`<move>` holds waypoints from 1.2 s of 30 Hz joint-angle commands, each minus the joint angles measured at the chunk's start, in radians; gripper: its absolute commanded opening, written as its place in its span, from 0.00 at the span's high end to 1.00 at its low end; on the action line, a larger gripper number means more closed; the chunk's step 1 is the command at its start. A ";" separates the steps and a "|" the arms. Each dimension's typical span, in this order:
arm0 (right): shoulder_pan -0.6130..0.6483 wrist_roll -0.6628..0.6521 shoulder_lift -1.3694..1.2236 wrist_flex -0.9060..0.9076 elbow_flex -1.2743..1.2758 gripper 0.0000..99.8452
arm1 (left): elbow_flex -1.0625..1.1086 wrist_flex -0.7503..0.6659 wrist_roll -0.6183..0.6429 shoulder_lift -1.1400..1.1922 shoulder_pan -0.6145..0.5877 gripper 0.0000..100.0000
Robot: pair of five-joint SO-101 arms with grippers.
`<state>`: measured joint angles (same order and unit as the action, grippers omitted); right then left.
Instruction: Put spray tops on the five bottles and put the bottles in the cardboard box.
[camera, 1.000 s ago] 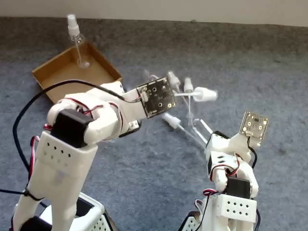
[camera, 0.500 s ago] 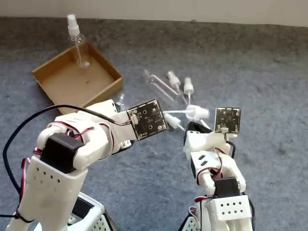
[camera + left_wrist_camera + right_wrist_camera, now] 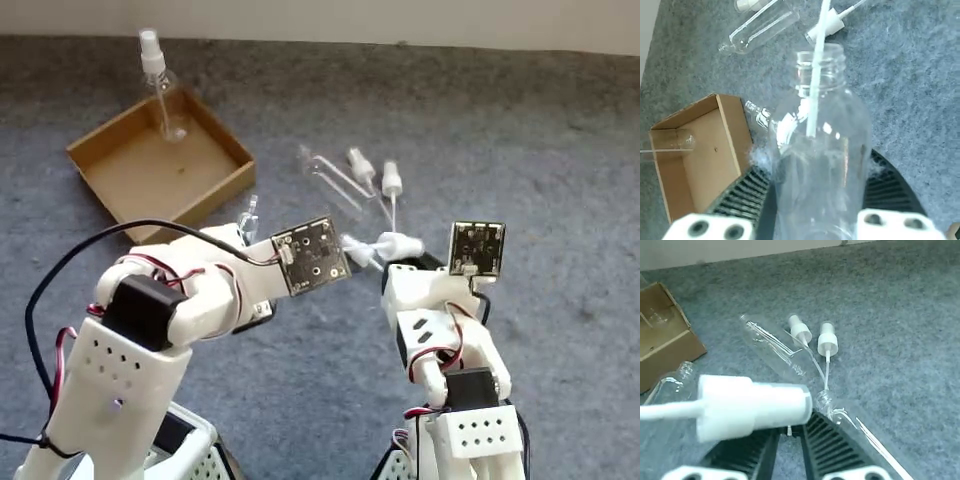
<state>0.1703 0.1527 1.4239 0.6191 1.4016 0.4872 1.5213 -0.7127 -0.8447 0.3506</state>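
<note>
Grey carpet (image 3: pixel 560 150) | left gripper (image 3: pixel 815 195) clamps bottle (image 3: pixel 820 130), neck toward spray top (image 3: pixel 752 407) | right gripper (image 3: pixel 790 442) shut and empty beside it, tube seemingly in neck

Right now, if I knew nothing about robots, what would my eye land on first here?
Mid-scene, the left gripper holds a clear bottle while the right gripper is shut and empty beside a white spray top whose thin tube pokes into the bottle's open neck. Farther off, one capped bottle stands in the far corner of the cardboard box, and more bottles and spray tops lie loose on the grey carpet.
</note>
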 commanded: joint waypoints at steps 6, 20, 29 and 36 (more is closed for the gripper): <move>0.012 -0.014 0.018 -0.101 -0.108 0.98 | 0.151 -0.155 0.011 -0.022 -0.007 0.94; 0.010 -0.127 0.019 -0.099 -0.108 0.98 | 0.371 -0.404 0.011 -0.022 -0.005 0.94; -0.064 -0.153 0.019 -0.090 -0.102 0.98 | 0.369 -0.407 0.011 -0.022 -0.012 0.94; -0.119 -0.155 0.010 0.093 -0.143 0.96 | 0.323 -0.402 0.103 -0.024 -0.022 0.94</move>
<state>0.0675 0.0146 1.4239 0.6651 1.3587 0.8646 1.1362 -0.6943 -0.8447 0.3383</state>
